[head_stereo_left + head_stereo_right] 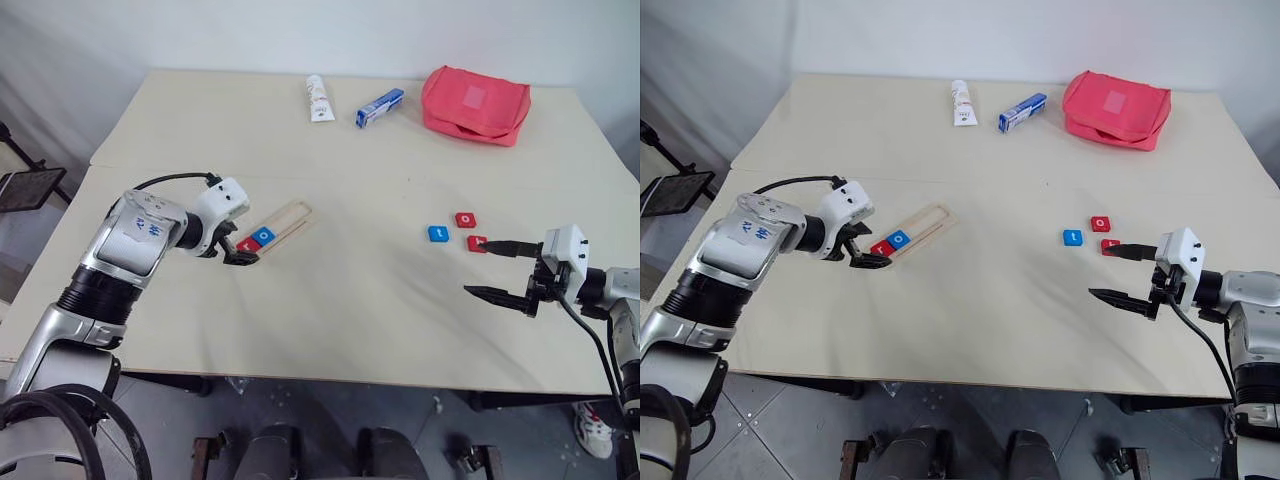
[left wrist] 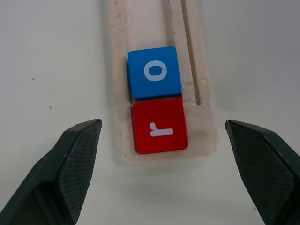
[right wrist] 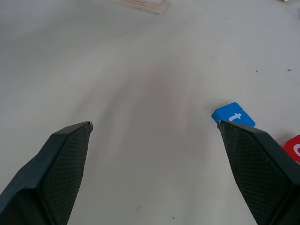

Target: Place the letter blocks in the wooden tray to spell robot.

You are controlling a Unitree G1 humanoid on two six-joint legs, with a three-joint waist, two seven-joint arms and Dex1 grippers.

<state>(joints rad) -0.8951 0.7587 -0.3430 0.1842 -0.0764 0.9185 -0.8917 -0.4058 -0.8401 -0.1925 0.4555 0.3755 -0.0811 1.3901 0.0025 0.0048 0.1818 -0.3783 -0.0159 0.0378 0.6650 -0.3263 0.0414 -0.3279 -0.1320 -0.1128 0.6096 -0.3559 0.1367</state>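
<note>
- My left jaws point(image 2: 161, 159) stand wide apart and empty, poised over the near end of the wooden tray point(image 1: 290, 217), one jaw on each side of it and clamped on nothing.
- The tray lies aslant on the left half of the pale surface point(image 1: 350, 300). Two letter blocks already sit in its groove: the red r point(image 2: 159, 125) at the end nearest me, the blue o point(image 2: 154, 71) touching it just beyond.
- By my reckoning that is the first two letters of the word done. The rest of the groove past the o is bare wood.
- Three blocks are left, lying loose in a small cluster on the right half of the surface, well apart from the tray: the blue t point(image 1: 437, 233), a red one point(image 1: 466, 219) just beyond it, and another red one point(image 1: 477, 243) beside my right arm's upper jaw.
- I can read the letter on the red one just beyond the t, the second o; presumably the other is the b.
- My right jaws point(image 1: 500, 270) gape wide too, holding nothing, hovering close by that cluster.
- At the far edge lie a white tube point(image 1: 318, 98), a blue-and-white box point(image 1: 380, 107) and a pink pouch point(image 1: 475, 103), none of my concern.
</note>
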